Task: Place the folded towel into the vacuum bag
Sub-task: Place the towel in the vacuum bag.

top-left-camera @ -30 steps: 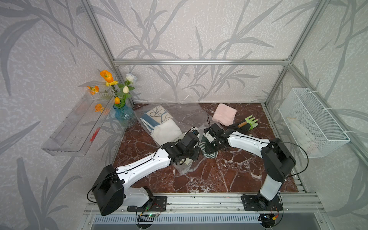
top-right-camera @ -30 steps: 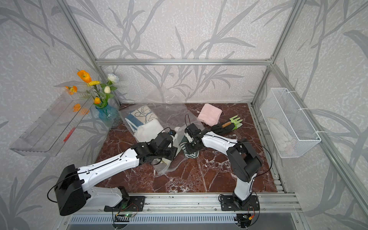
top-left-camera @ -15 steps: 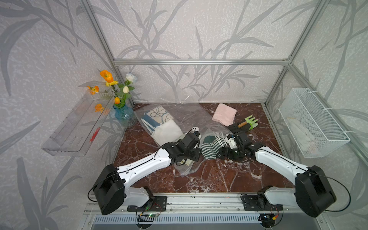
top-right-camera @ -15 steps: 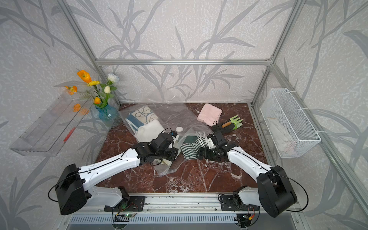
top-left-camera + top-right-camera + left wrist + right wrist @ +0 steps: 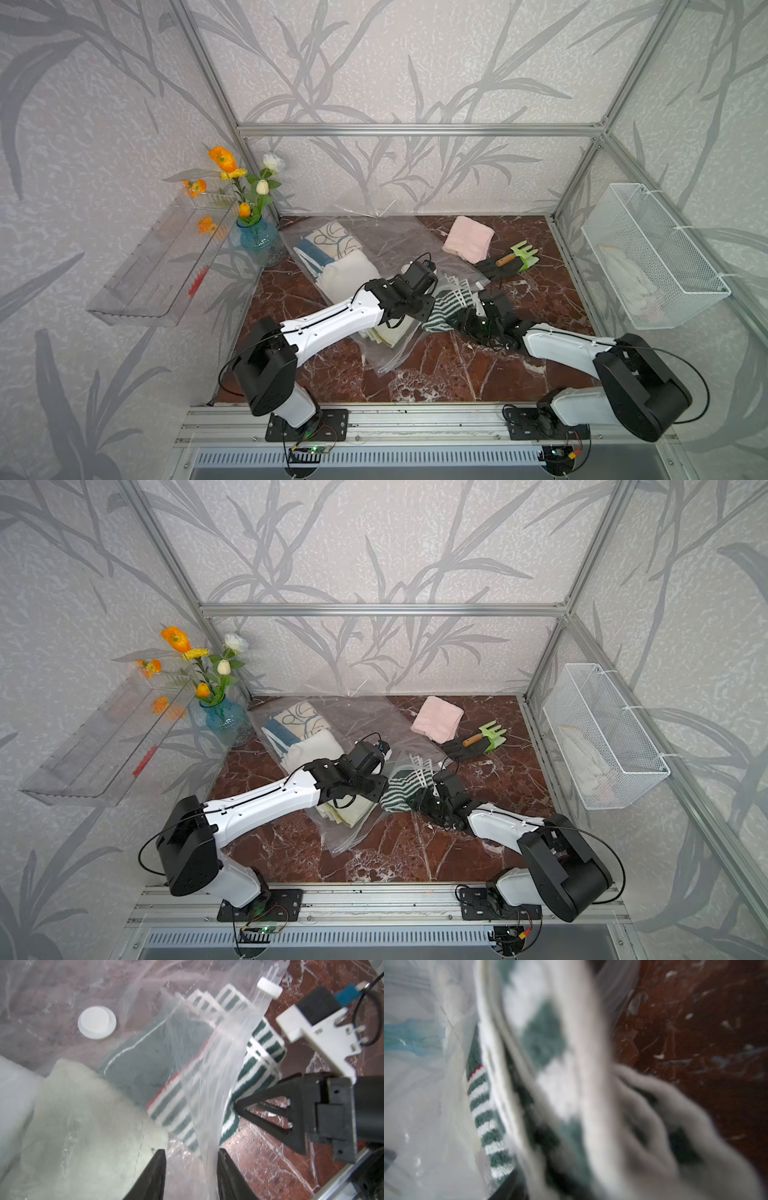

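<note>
At table centre, I see the striped towel (image 5: 444,311) lying half through the mouth of the vacuum bag (image 5: 395,245), its free end sticking out toward 4 o'clock. My left gripper (image 5: 192,1153) has its jaws spread with bag film running between them, which I judge is meant to hold the mouth up. My right gripper (image 5: 239,1105) noses the towel's free end, probably to push it in. I cannot tell whether its jaws grip.

My count:
- One bag and one valve (image 5: 96,1022).
- Three towels inside toward 10 o'clock: patterned towel (image 5: 328,241), white towel (image 5: 349,274), cream towel (image 5: 390,334).
- One pink towel (image 5: 467,245) outside at 1 o'clock.
</note>
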`<action>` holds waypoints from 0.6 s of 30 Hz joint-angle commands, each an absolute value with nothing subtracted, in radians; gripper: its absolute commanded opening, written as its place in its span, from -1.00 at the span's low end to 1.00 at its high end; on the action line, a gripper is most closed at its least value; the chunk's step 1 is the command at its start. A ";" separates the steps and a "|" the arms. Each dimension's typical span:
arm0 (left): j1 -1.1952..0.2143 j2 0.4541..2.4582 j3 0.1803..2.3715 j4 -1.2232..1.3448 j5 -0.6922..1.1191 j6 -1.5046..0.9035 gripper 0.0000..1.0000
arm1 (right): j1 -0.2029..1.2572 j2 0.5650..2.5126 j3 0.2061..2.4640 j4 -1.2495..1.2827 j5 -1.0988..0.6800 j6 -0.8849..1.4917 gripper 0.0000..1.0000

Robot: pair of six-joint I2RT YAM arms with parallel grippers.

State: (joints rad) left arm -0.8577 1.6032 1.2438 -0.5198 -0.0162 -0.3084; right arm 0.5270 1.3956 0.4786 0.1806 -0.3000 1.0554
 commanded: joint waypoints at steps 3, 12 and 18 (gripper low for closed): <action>-0.856 1.696 1.332 -0.548 -0.050 -0.221 -0.25 | 0.538 1.439 0.540 0.276 -0.194 1.114 -0.21; -0.848 1.774 1.436 -0.570 -0.079 -0.169 -1.00 | 0.554 1.515 0.714 0.150 -0.176 0.980 -0.79; -0.845 1.706 1.444 -0.524 -0.015 -0.202 -1.00 | 0.584 1.629 0.773 0.140 -0.117 0.923 -0.87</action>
